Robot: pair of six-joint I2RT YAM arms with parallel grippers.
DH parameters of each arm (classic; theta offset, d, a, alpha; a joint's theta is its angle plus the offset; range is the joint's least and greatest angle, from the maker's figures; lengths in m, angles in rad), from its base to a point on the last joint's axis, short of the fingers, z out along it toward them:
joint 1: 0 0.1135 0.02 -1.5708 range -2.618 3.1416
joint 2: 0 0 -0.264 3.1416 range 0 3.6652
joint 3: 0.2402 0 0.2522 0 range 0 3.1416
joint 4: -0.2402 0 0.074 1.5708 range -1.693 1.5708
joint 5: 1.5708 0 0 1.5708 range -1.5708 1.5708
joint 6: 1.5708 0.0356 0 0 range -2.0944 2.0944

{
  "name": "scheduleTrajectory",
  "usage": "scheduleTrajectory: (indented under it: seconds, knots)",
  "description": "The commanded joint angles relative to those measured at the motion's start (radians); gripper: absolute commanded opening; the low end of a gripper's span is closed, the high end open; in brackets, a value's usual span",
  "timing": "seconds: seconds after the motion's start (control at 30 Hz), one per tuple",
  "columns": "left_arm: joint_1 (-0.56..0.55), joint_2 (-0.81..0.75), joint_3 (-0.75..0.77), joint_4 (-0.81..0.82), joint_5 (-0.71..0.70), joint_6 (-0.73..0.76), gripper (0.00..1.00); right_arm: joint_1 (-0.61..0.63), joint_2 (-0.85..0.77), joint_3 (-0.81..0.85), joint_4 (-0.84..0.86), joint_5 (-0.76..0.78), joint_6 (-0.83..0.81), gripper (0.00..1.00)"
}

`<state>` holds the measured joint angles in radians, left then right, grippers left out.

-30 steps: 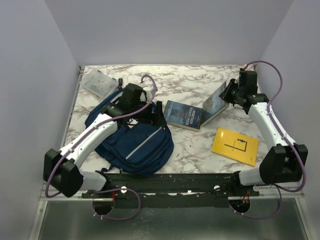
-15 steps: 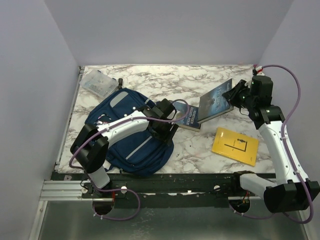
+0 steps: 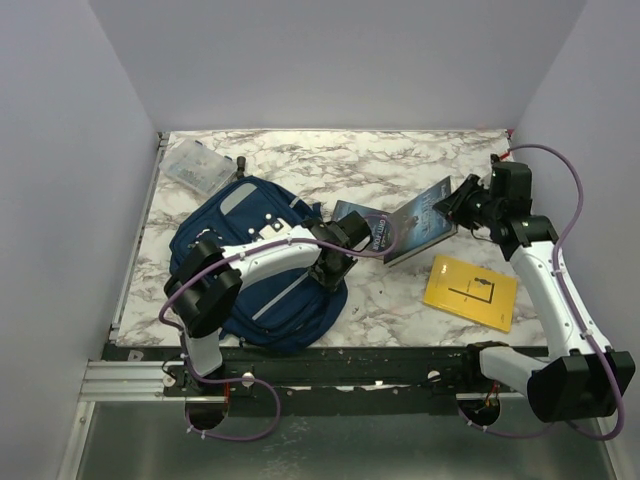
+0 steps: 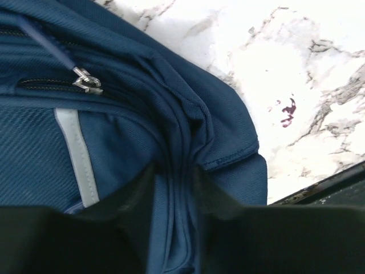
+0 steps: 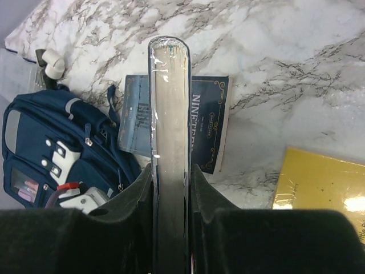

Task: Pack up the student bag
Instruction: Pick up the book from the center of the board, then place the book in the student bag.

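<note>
At the edge of the bag (image 3: 235,225), left gripper (image 4: 173,181) has closed on a fabric fold; right gripper (image 3: 461,201), clamping a book (image 5: 169,103), nears for loading.

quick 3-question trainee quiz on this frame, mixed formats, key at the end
1. True or false: the right tool is shut on a dark blue book.
2. The fingers of the left tool straddle: A) student bag fabric; B) the clear box; C) a cable.
3. How many books are in view?
Key: 1 true. 2 A. 3 three: the held one, a flat blue book, a yellow book.
</note>
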<state>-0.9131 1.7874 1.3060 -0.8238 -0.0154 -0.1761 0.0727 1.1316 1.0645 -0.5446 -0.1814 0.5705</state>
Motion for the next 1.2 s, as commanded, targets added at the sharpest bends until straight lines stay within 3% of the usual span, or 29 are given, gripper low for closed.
scheduleTrajectory:
  seconds: [0.0, 0.03, 0.07, 0.27, 0.47, 0.73, 0.87, 1.03, 1.13, 1.17]
  knots:
    - [-0.01, 0.018, 0.023, -0.057, -0.136, 0.042, 0.16, 0.006, -0.046, -0.014, 0.026, -0.089, 0.019, 0.01]
    - [-0.01, 0.011, 0.03, -0.065, -0.151, 0.051, 0.05, 0.006, -0.048, -0.017, 0.008, -0.097, 0.01, 0.01]
    - [-0.012, -0.006, 0.036, -0.07, -0.177, 0.054, 0.0, 0.006, -0.052, -0.02, -0.007, -0.103, 0.002, 0.0]
    - [0.0, -0.249, -0.031, 0.056, -0.27, 0.05, 0.0, 0.006, -0.108, -0.105, 0.012, -0.287, 0.048, 0.01]
    - [0.124, -0.455, -0.036, 0.14, -0.137, -0.034, 0.0, 0.008, -0.208, -0.282, 0.241, -0.535, 0.337, 0.01]
    - [0.151, -0.538, 0.096, 0.124, -0.001, -0.016, 0.0, 0.099, -0.267, -0.476, 0.643, -0.493, 0.673, 0.01]
    - [0.159, -0.56, 0.097, 0.151, 0.014, 0.013, 0.0, 0.307, -0.183, -0.474, 0.784, -0.282, 0.706, 0.01]
    - [0.189, -0.617, 0.047, 0.219, 0.066, 0.006, 0.0, 0.639, -0.033, -0.487, 0.976, 0.242, 0.715, 0.01]
    - [0.219, -0.645, -0.005, 0.266, 0.111, -0.017, 0.0, 0.84, 0.101, -0.503, 1.168, 0.696, 0.646, 0.01]
    - [0.234, -0.651, -0.021, 0.281, 0.139, -0.03, 0.0, 0.88, 0.162, -0.493, 1.25, 0.764, 0.629, 0.01]
